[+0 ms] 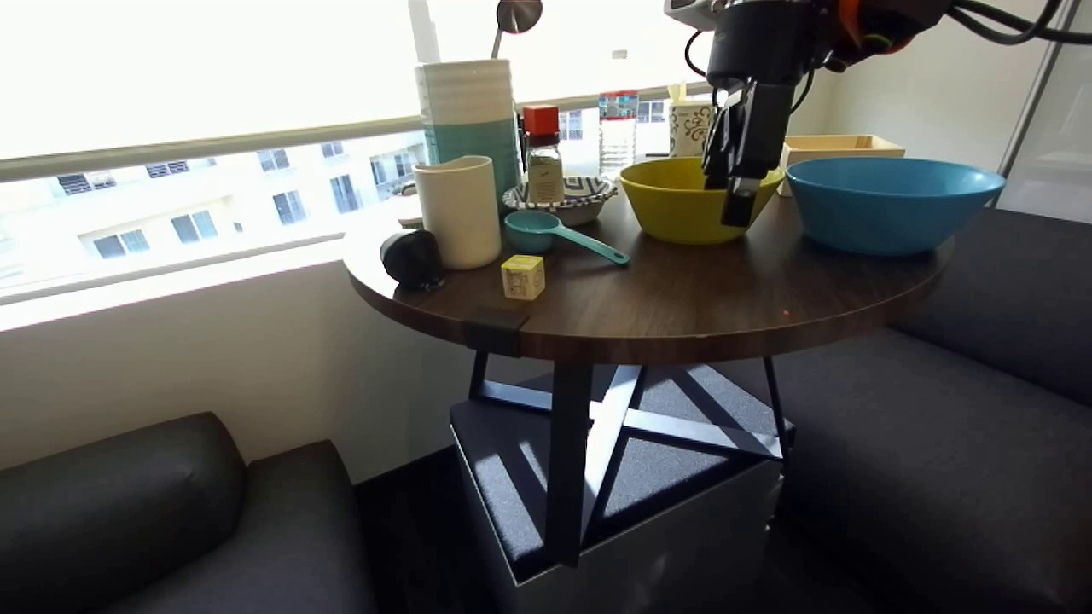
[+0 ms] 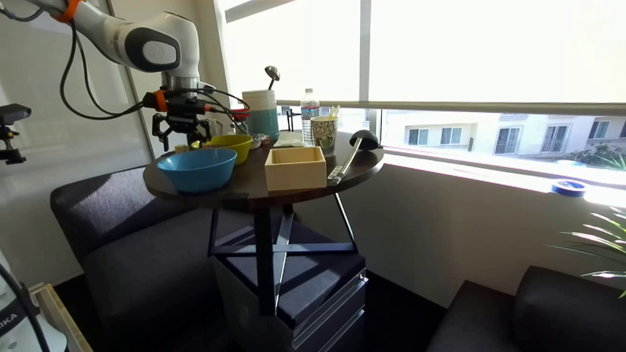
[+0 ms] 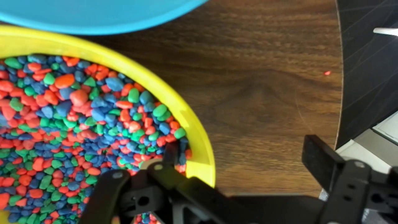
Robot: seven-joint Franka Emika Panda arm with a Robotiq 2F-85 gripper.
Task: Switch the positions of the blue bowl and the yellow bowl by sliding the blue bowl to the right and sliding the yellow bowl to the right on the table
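White arm (image 2: 190,43), black pincer (image 3: 244,151).
In an exterior view the arm looks smooth and rounded, with a dark oval cap (image 2: 134,46) around a pale disc (image 2: 160,52), orange bands (image 2: 69,10), black cables (image 2: 62,89) looping at left, and a silvery collar (image 2: 181,84) above the dark wrist (image 2: 183,106). In the wrist view, round grey screws (image 3: 359,164) stud the pincer's blocky fingers (image 3: 348,183). At near left, the white base (image 2: 54,337) bears white letters (image 2: 9,320) ending in "IKA" on a dark patch.
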